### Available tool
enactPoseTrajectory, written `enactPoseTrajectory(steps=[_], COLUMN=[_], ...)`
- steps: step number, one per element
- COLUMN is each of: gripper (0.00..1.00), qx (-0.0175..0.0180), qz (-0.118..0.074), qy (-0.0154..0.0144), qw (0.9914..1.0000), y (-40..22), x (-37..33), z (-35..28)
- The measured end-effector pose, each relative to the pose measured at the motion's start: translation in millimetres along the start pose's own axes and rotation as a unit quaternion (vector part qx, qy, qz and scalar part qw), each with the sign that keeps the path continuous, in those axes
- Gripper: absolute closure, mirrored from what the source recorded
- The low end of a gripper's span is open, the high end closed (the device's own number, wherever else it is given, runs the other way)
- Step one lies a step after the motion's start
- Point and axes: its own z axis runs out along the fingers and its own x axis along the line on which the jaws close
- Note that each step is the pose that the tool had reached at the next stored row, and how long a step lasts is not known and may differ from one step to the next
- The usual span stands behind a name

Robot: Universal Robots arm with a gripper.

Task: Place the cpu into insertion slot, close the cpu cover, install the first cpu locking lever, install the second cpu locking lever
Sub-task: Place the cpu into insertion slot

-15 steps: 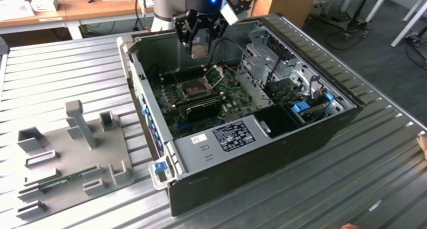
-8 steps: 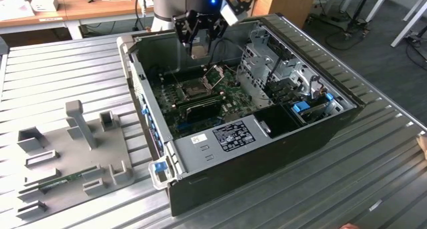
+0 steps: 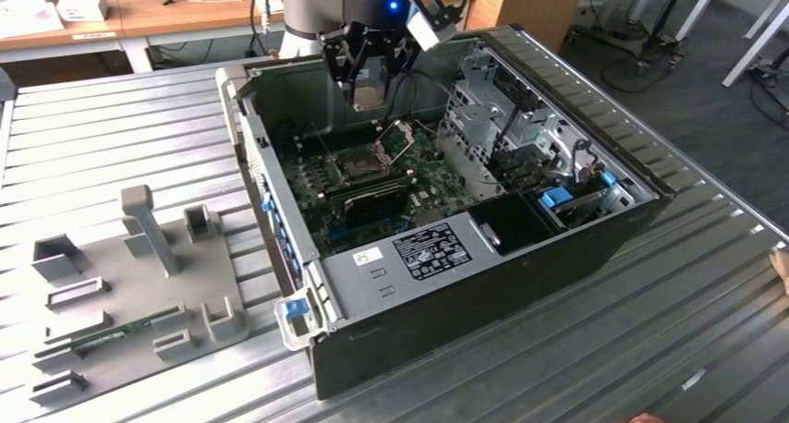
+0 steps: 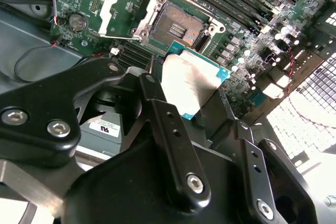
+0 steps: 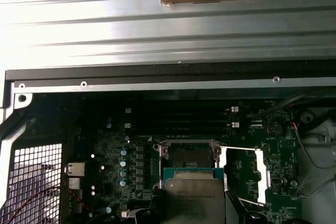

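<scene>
Claw [image 4: 185, 95] clamped on cpu [image 4: 195, 74] by opposite edges, upper centre of exterior view, not yet seated in insertion slot [image 3: 355, 167] mid-frame. Cpu cover [image 4: 109, 4] flipped open beside slot. Likely light, stiff, slick; underside probably fragile, so edge grip only.

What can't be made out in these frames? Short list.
cpu underside: faces away in both wrist views.
cpu edges: second wrist view, hidden behind fingers of the hand; first wrist view, cut off by the picture edge.
insertion slot contacts: exterior view, too small; first wrist view, partly behind the cpu.
</scene>
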Motion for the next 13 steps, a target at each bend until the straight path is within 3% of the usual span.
enactPoseTrajectory(steps=[7,13], gripper=[0.46,0.46], qx=[-0.0002,-0.0001], qz=[0.0,0.0], qy=[-0.0001,-0.0001], qw=[1.0,1.0], y=[-0.1,-0.7], x=[0.7,1.0], z=[1.5,8.0])
